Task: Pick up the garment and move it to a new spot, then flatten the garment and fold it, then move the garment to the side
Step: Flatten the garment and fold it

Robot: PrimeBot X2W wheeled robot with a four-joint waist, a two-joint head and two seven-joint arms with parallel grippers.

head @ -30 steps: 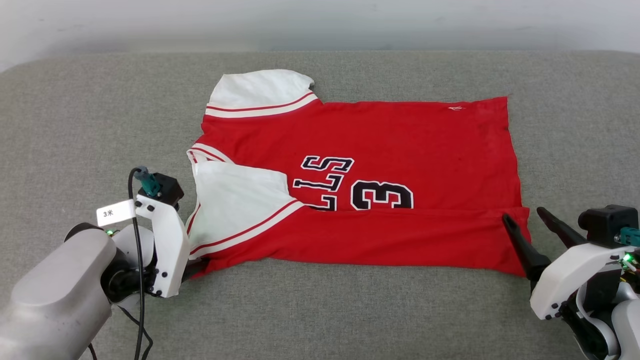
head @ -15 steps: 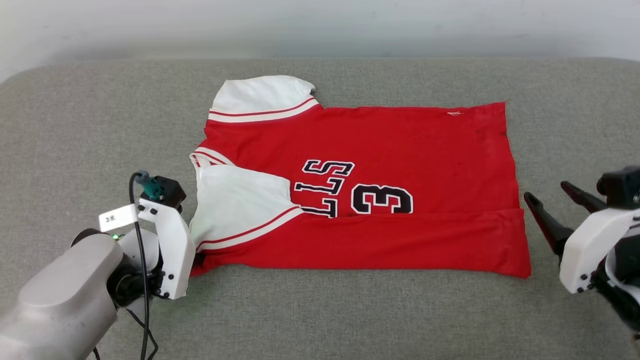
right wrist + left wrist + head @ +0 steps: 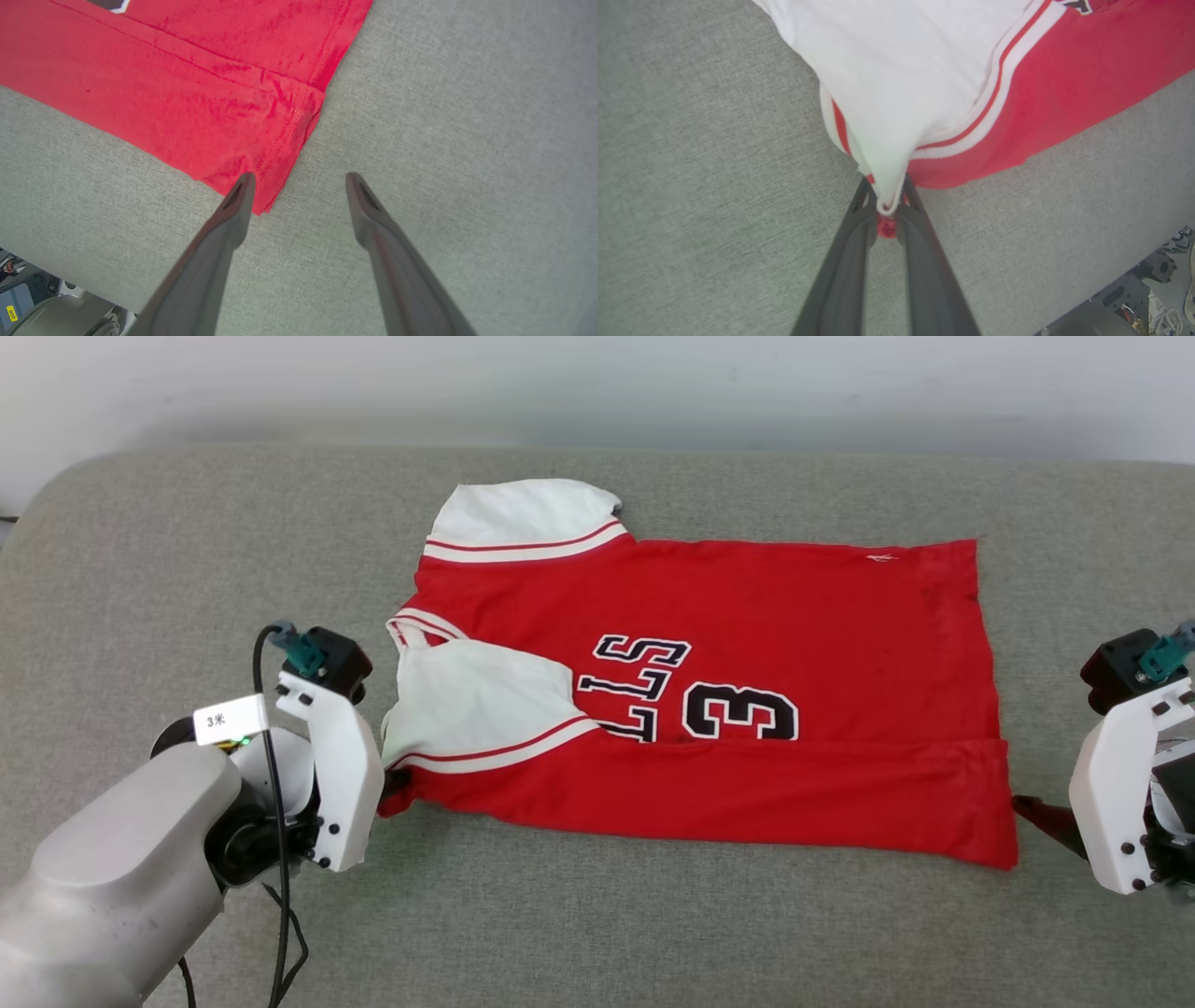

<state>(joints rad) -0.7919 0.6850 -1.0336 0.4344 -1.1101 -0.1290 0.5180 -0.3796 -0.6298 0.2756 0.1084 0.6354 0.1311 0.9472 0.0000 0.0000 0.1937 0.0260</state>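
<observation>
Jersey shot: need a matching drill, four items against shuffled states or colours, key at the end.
Column 1
1. left tool
2. right tool
3. number 3
4. far sleeve

Column 2
A. black, white outline
B. open, at the jersey's hem corner
C. white with red stripe trim
D. shut on the jersey's near sleeve edge

Pairs: 1-D, 2-B, 3-A, 4-C

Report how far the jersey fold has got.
Done: the garment lies flat on the grey cushion, its near edge folded up over the lettering. In hand: left gripper jaws shut on the sleeve corner; right gripper jaws open at the near hem corner. Left: the remaining folds and moving it aside.
</observation>
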